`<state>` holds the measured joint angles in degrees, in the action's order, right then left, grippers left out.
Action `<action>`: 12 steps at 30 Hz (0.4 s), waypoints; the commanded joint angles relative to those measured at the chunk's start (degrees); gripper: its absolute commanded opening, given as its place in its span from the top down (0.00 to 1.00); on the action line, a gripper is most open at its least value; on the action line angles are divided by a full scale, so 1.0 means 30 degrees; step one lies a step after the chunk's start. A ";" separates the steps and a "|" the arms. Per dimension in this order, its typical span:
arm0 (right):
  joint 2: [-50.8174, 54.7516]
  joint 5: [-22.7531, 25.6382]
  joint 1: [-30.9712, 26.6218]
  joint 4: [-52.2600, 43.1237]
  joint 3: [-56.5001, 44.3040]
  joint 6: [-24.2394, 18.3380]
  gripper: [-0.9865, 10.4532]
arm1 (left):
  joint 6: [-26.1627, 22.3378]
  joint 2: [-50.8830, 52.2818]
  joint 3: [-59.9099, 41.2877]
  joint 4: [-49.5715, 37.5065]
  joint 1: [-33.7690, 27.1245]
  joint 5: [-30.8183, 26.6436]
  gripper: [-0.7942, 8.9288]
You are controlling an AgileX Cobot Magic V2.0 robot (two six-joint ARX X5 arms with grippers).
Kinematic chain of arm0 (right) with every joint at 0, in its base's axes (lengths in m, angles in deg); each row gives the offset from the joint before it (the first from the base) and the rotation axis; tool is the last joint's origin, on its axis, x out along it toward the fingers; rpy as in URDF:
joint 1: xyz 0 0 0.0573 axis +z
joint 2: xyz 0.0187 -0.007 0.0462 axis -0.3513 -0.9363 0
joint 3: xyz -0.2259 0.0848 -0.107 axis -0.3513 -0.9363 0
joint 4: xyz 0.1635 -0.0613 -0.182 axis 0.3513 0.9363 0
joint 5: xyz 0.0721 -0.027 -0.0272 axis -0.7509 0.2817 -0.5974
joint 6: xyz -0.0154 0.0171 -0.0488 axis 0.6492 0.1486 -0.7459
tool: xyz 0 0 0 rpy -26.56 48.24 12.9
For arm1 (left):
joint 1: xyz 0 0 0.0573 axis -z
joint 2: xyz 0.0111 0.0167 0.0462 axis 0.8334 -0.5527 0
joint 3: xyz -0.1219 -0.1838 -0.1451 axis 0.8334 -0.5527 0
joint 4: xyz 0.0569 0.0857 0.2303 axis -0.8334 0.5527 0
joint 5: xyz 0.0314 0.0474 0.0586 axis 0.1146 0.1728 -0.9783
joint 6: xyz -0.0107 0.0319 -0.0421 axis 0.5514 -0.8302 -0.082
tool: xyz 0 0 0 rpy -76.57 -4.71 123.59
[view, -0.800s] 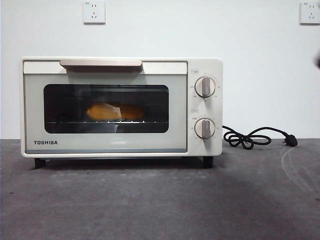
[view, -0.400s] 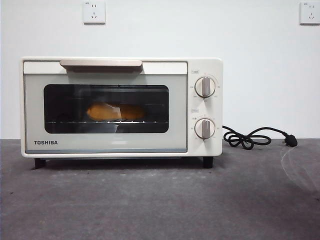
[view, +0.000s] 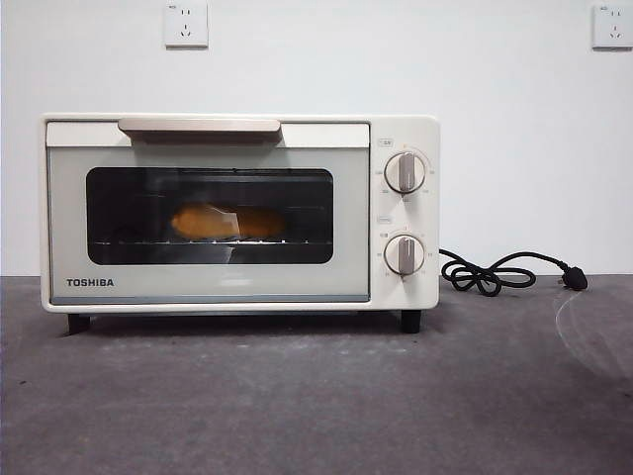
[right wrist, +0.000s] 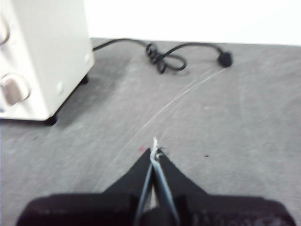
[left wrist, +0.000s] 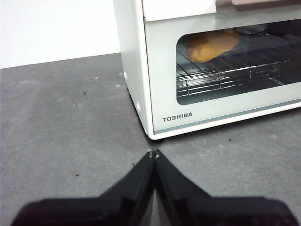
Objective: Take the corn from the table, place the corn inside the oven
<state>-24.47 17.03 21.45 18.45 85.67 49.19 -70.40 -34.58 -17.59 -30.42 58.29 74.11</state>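
Note:
The cream-white TOSHIBA oven (view: pixel 237 213) stands on the dark grey table (view: pixel 316 396) with its door closed. Behind the dark glass window the yellow-orange corn (view: pixel 227 222) lies on the wire rack; the left wrist view also shows the corn (left wrist: pixel 211 44) on the rack. My left gripper (left wrist: pixel 154 153) is shut and empty, above the table just in front of the oven's (left wrist: pixel 197 70) left front corner. My right gripper (right wrist: pixel 154 149) is shut and empty, over bare table to the right of the oven (right wrist: pixel 42 56). Neither gripper appears in the front view.
The oven's black power cord (view: pixel 504 272) lies coiled on the table to the right of the oven, plug end (view: pixel 576 281) furthest out; the right wrist view shows the cord (right wrist: pixel 169 59) ahead. Two wall sockets (view: pixel 186 24) sit on the white wall behind.
A dark arm tip at the right edge of the front view one second ago is gone from view. The oven and corn have not moved.

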 commanded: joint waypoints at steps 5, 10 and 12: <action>0.0036 0.0138 -0.0189 -0.0066 -0.0175 0.0175 0.93 | 0.0109 -0.0109 -0.0182 -0.0095 0.0029 0.0015 0.92; 0.0036 0.0379 -0.0197 -0.0066 -0.0175 0.0138 0.92 | 0.0109 -0.0146 -0.0182 -0.0095 0.0029 0.0015 0.92; 0.0036 0.0561 -0.0211 -0.0087 -0.0168 0.0138 0.92 | 0.0109 -0.0146 -0.0182 -0.0095 0.0029 0.0015 0.92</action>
<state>-24.47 18.47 20.91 18.60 85.67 49.16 -70.38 -34.99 -17.59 -30.40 58.27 74.11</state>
